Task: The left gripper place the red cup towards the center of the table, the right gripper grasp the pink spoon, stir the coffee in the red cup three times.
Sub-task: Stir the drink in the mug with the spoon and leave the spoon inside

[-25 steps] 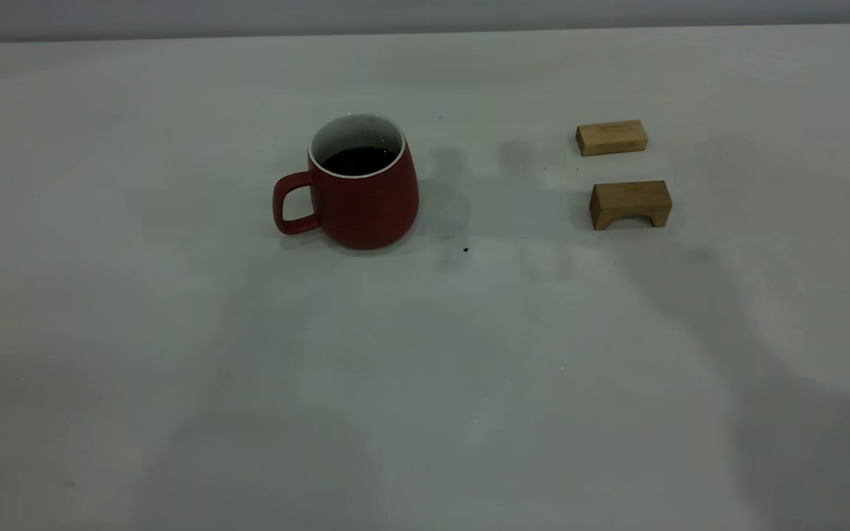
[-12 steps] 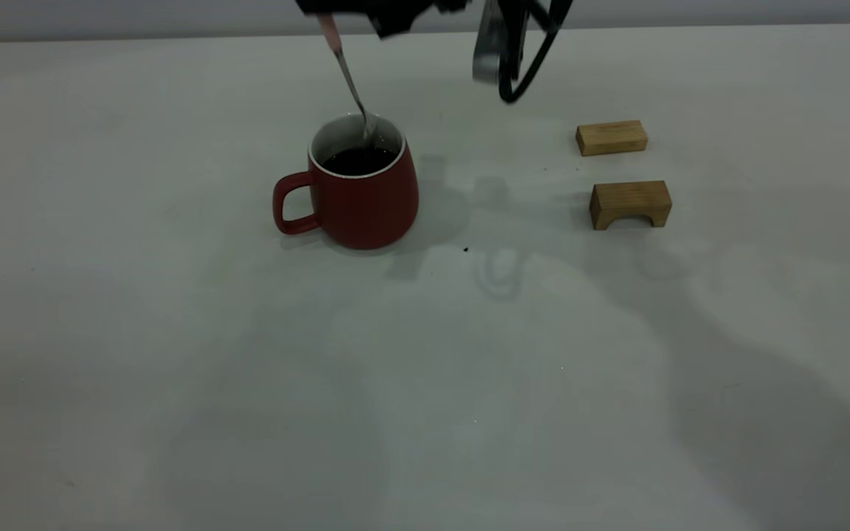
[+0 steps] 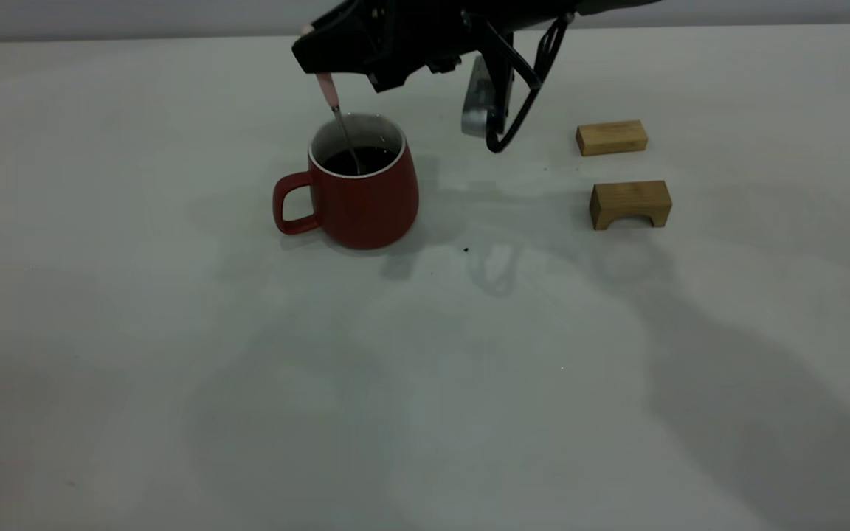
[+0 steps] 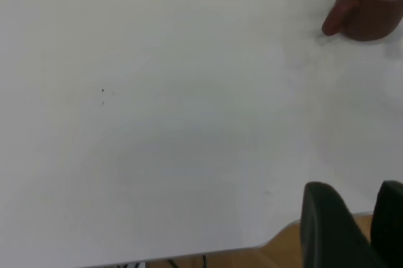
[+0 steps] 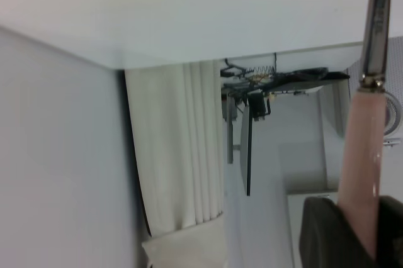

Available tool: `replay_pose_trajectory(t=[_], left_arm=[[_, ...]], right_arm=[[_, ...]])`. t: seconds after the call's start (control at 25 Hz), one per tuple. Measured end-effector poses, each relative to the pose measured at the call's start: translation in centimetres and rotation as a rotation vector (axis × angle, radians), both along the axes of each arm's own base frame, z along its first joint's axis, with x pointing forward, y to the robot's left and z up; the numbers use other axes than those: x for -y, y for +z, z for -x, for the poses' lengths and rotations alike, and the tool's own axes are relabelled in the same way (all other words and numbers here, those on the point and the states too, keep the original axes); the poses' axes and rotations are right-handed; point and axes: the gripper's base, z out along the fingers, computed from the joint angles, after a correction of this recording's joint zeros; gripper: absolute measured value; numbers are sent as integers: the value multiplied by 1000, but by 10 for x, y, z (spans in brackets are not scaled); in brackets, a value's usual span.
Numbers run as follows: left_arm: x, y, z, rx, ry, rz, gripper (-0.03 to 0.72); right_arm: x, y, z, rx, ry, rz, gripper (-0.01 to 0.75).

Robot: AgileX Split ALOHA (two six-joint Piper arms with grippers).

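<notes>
The right hand [image 3: 319, 65] is reaching in from the far side of the surface [image 3: 425, 354], hanging just above the red cup [image 3: 362, 192]. It is pinching the pale pink handle of the spoon [image 3: 338, 114], and the right wrist view is showing that handle [image 5: 362, 167] pressed between the dark fingers [image 5: 324, 233]. The spoon is pointing steeply down, leaning slightly, with its thin metal neck passing inside the cup's white rim and its bowl going into the coffee [image 3: 358, 158], where it is hidden by the dark liquid. A black cable [image 3: 521, 96] is looping down from the arm behind the cup.

The cup is standing upright on the surface, a little left of the middle and toward the far side, with its handle turned to the left. Two wooden blocks are sitting well apart from it on the right: a flat one [image 3: 611, 137] farther back and an arched one [image 3: 630, 203] nearer. A small dark speck [image 3: 465, 250] is lying on the surface just to the right of the cup.

The left hand [image 4: 352, 230] is showing only in its own wrist view, hanging over the surface's edge, far from the cup [image 4: 368, 4]. Its two dark fingers are standing slightly apart with nothing between them.
</notes>
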Motion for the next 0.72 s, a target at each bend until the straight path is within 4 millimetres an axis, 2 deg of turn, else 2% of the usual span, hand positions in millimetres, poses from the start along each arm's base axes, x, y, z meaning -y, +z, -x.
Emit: replay_pose_trajectory(t=[0.2, 0.32, 0.48, 0.6, 0.72], left_arm=[[0, 0, 0, 0, 0, 0, 243], [0, 0, 0, 0, 0, 0, 243], [0, 0, 0, 0, 0, 0, 243], [0, 0, 0, 0, 0, 0, 243], [0, 0, 0, 0, 0, 0, 243]], right_arm=[[10, -4, -9, 40, 5, 14, 146], [19, -5, -12, -40, -21, 14, 146], [13, -6, -8, -90, -23, 4, 146], [2, -3, -5, 31, 26, 10, 146], [2, -1, -6, 182, 74, 37, 146]])
